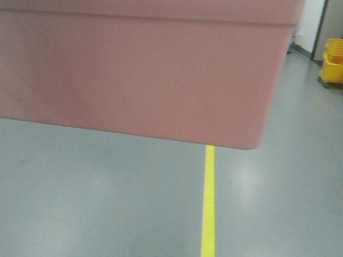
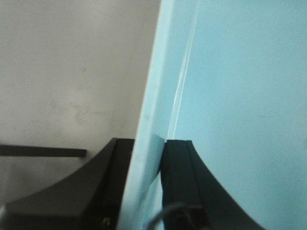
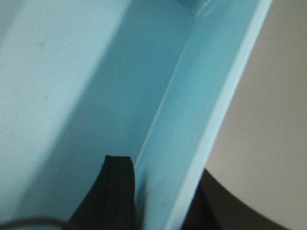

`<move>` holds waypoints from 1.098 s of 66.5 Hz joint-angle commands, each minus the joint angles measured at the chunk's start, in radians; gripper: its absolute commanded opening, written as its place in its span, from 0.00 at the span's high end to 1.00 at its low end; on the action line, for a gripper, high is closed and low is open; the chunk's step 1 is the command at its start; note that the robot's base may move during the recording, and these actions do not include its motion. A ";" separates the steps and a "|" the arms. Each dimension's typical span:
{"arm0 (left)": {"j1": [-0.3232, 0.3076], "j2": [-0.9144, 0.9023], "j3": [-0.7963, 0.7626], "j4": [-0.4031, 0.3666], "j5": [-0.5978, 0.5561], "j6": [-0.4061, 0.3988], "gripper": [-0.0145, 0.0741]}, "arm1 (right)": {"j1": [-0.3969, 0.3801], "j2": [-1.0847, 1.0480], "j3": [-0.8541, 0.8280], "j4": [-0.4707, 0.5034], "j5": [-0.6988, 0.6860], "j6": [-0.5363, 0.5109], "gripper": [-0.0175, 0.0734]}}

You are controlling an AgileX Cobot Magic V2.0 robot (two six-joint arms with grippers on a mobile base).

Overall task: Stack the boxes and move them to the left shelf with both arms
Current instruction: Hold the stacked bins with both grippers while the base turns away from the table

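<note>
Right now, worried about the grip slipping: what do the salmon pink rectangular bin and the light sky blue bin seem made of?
The salmon pink rectangular bin: probably matte plastic; even colour, rounded corner, no glare. The light sky blue bin: likely plastic, slightly glossier; faint highlight along its wall.

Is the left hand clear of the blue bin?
No, the left hand pinches the wall of the light blue bin between its fingers.

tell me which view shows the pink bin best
The exterior front-facing view: the salmon pink bin shows its side wall and bottom edge. Both wrist views show only the light blue bin, pinched by the left gripper and right gripper.
</note>
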 commanded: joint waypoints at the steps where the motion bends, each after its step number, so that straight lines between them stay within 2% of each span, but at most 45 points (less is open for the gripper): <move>1: -0.053 -0.048 -0.047 -0.096 -0.227 0.003 0.85 | 0.033 -0.038 -0.041 0.075 -0.259 0.004 0.75; 73: -0.053 -0.048 -0.047 -0.098 -0.227 0.003 0.85 | 0.033 -0.038 -0.041 0.075 -0.259 0.004 0.75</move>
